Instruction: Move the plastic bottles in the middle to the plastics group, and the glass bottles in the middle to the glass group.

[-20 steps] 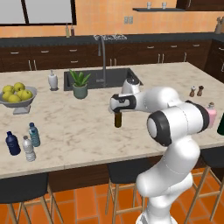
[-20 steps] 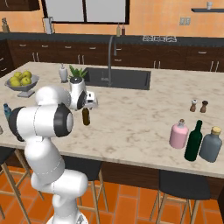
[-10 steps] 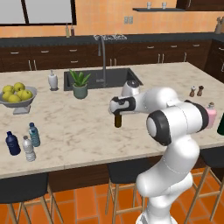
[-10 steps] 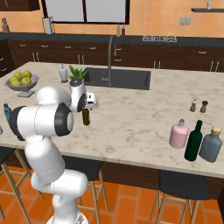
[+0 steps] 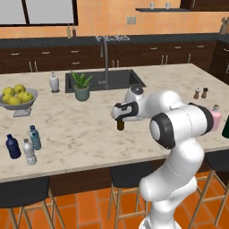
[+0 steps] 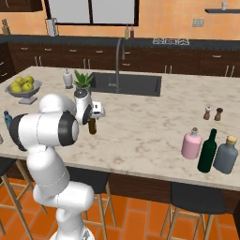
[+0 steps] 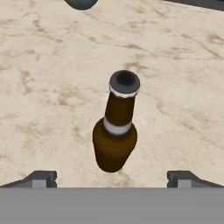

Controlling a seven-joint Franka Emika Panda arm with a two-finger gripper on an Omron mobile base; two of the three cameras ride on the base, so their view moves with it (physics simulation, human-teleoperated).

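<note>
Gripper: the gripper (image 7: 112,177) hangs above the table with its jaws spread wide apart and nothing between them; its two dark fingertips (image 7: 40,178) stand well clear on either side of the bottle below.
Key relation: the brown bottle (image 7: 115,133) stands ahead of the tilted gripper, centred beyond the fingertips and not touched. Its long axis is upright, and the hand looks down at a slant on its side and open mouth. By this reading the next move is an advance forward and down along the hand's slant and a closing on the neck or shoulder.
Brown bottle: slim, dark brown, glossy, long-necked, with a pale band at the base of the neck and a pale ring at the lip; it stands mid-table (image 5: 120,124), just in front of the sink (image 5: 103,80).
Table: beige marbled stone, matt, flat (image 7: 48,87).
Glass group: a dark green bottle (image 6: 206,152) stands near the table's right end, with a squat pink bottle (image 6: 191,143) just beside it.
Plastics group: a navy bottle (image 5: 13,146), a clear greyish bottle (image 5: 29,152) and a teal bottle (image 5: 35,137) cluster at the left end, well apart from the gripper.
</note>
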